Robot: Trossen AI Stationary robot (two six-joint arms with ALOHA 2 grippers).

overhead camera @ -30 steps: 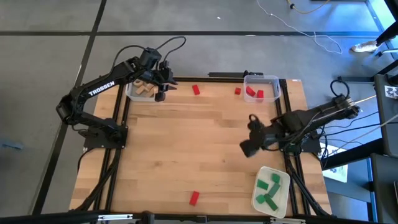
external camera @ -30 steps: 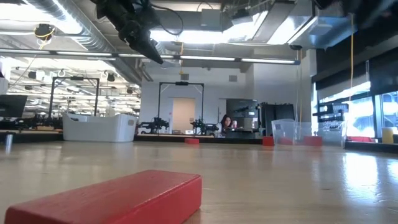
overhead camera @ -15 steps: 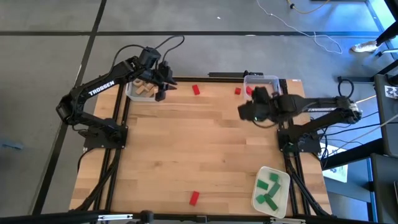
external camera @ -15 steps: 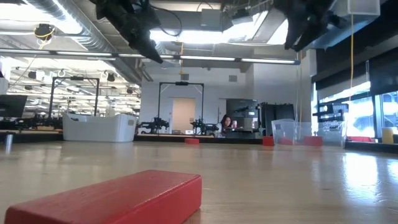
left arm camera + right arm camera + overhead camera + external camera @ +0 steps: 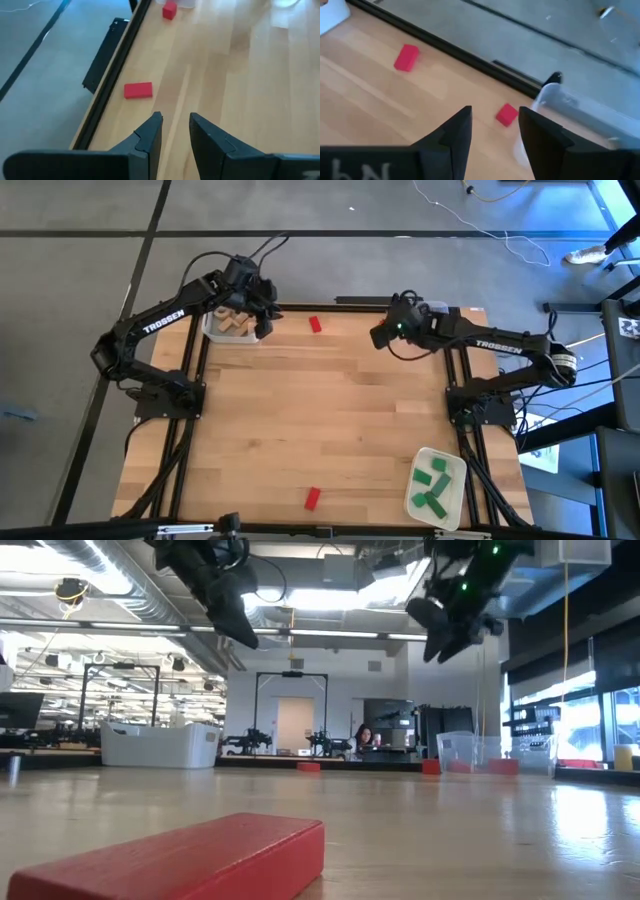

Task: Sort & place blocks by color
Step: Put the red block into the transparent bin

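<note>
Red blocks lie flat on the wooden table: one (image 5: 315,324) near the far edge, one (image 5: 312,498) near the front edge, and one (image 5: 506,114) beside the clear bin (image 5: 580,115). Tan blocks fill a bin (image 5: 228,325) at the far left corner. Green blocks (image 5: 433,485) lie in a white tray at the front right. My left gripper (image 5: 258,305) hangs open above the table's far left, by the tan bin. My right gripper (image 5: 380,335) hangs open in the air next to the clear bin, its fingers (image 5: 462,130) pointing slantwise down toward the nearby red block.
The white tray (image 5: 452,502) sits at the front right corner. The black frame rail (image 5: 470,55) runs along the table's far edge. Bare wood (image 5: 320,420) spans the table's middle. In the low view a person (image 5: 362,737) shows far off in the room behind.
My right gripper has swung from the table's right side toward the far edge, turning as it went, and now hangs by the clear bin. My left gripper has stayed in place and rolled about its own axis. No block has moved.
</note>
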